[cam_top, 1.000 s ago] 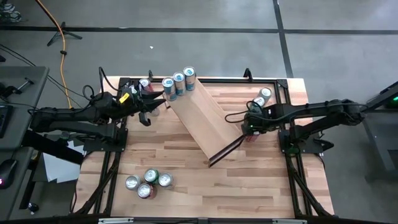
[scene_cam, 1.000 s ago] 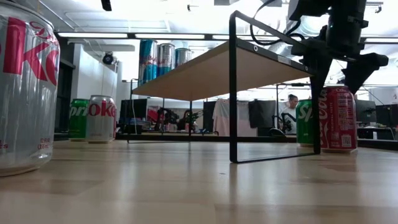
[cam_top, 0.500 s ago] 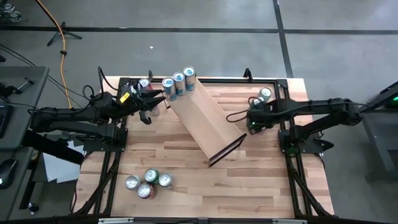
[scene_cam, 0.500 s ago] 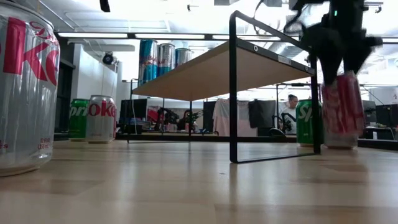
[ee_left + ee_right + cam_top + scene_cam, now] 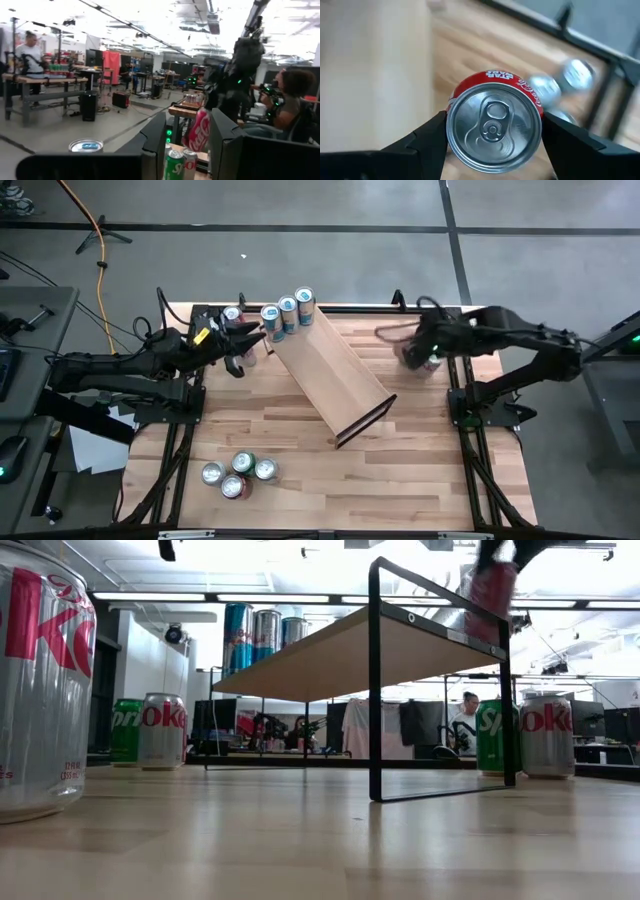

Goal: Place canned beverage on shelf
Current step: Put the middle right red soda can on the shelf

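Cola can (image 5: 492, 125), red, is sitting clamped between your right gripper (image 5: 492, 131)'s two fingers, one pressing each side of it, and it is hanging in the air clear of the tabletop (image 5: 300, 440). In the low view it (image 5: 492, 595) is showing tilted, up beside the near end of the shelf (image 5: 340, 655) at about plank height, not resting on the plank. From above, that gripper (image 5: 425, 350) is sitting off the shelf's (image 5: 330, 375) right side, near the table's back right corner, over the silver can (image 5: 547, 736) and green can (image 5: 491, 737) standing there. Three tall blue cans (image 5: 287, 311) are standing in a row on the shelf's far end. Your left gripper (image 5: 238, 348) is waiting near the back left corner, just beside that end; its fingers are slightly parted. Four more cans (image 5: 237, 475) are clustered at the front of the table.
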